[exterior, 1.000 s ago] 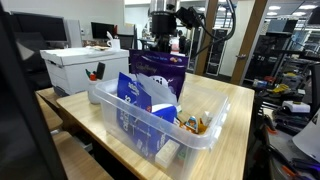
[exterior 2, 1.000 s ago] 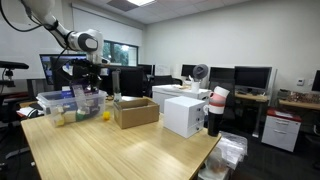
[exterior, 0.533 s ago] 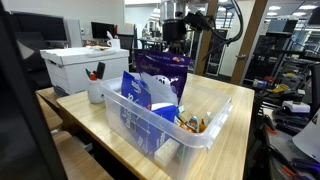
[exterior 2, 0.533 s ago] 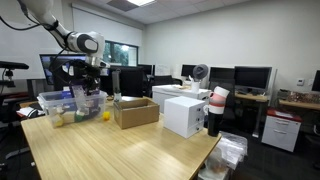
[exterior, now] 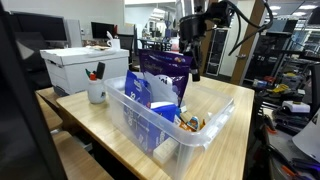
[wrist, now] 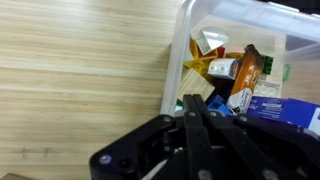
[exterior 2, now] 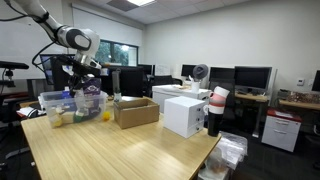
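Note:
A clear plastic bin [exterior: 203, 137] stands on the wooden table and holds a tall purple bag [exterior: 165, 76], a blue bag [exterior: 135, 92] and small snack packets [exterior: 192, 124]. My gripper [exterior: 191, 52] hangs above the bin's far side, just to the right of the purple bag's top. In the wrist view its fingers [wrist: 196, 108] are pressed together with nothing between them, over the bin's rim [wrist: 176, 60] and the orange and yellow packets [wrist: 236, 70]. The arm also shows over the bin [exterior 2: 58, 104] in an exterior view, with the gripper [exterior 2: 85, 68] above it.
A white box [exterior: 80, 62] and a white cup with pens [exterior: 96, 92] stand left of the bin. A cardboard box [exterior 2: 135, 112], a white box [exterior 2: 185, 115] and a dark cup stand further along the table [exterior 2: 120, 150]. Desks with monitors lie behind.
My gripper has moved from above the purple bag to its right. The purple bag stays standing in the bin.

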Controlling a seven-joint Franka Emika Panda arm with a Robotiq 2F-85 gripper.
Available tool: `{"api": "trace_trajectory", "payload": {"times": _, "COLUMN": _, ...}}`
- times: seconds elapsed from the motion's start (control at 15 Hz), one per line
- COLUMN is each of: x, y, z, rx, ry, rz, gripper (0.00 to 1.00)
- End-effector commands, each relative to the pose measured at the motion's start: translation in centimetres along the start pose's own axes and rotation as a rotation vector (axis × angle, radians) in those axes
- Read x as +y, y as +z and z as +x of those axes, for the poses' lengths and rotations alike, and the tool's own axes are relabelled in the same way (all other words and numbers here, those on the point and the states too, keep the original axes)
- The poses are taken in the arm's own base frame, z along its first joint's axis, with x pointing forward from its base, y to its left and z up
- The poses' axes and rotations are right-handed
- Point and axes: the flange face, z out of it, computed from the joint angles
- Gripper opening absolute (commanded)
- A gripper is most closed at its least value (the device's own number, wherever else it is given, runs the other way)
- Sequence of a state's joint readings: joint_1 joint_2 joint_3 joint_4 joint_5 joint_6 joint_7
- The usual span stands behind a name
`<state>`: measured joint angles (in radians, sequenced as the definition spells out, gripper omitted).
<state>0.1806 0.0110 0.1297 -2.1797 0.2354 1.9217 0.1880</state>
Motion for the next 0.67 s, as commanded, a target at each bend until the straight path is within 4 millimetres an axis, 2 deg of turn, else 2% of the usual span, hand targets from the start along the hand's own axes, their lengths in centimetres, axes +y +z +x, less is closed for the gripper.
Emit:
{"api": "trace_trajectory", "payload": {"times": 0.0, "x": -0.8, "y": 0.4, "z": -4.0, "rx": 0.011, "ry": -0.069, "rz": 0.089, "gripper": 0.03}}
{"api": "trace_trajectory", "payload": {"times": 0.27, "x": -0.9, "y": 1.9, "z": -6.8, "rx": -0.007, "ry": -0.07, "rz": 0.131, "gripper": 0.02}}
{"api": "trace_trajectory", "payload": {"times": 0.6, "x": 0.5, "y": 4.0, "z": -8.8, "rx": 0.003, "ry": -0.028, "rz": 0.109, "gripper": 0.03}}
